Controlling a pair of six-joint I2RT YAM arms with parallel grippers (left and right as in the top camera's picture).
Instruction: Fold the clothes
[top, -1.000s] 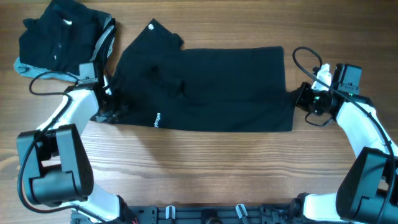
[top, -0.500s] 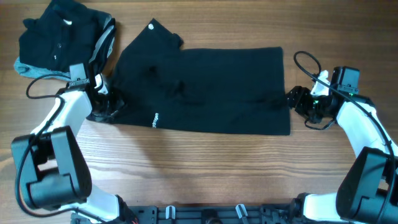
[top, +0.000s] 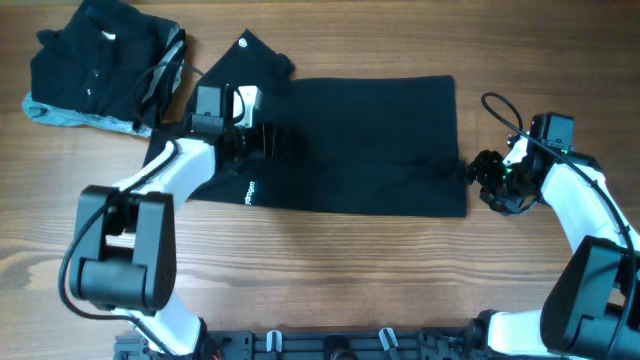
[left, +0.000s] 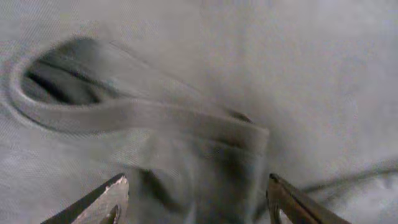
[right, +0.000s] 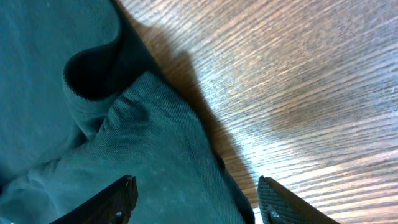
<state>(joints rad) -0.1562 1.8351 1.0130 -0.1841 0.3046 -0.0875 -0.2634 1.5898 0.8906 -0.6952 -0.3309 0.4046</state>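
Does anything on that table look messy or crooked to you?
Mildly. The soft black shirt spread flat in the middle is a neat rectangle except its upper-left corner, which juts out at an angle. The black stack of clothes beside it looks rumpled, with a grey-blue edge poking out.

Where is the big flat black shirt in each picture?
Overhead: the spread shirt lies across the middle of the wooden table.
Left wrist: it fills the whole picture, looking grey, with a folded band across the middle.
Right wrist: its edge covers the left and bottom, with bare wood on the right.
Shared landmark: the wooden table, in the overhead and right wrist views. The left wrist view shows only cloth.
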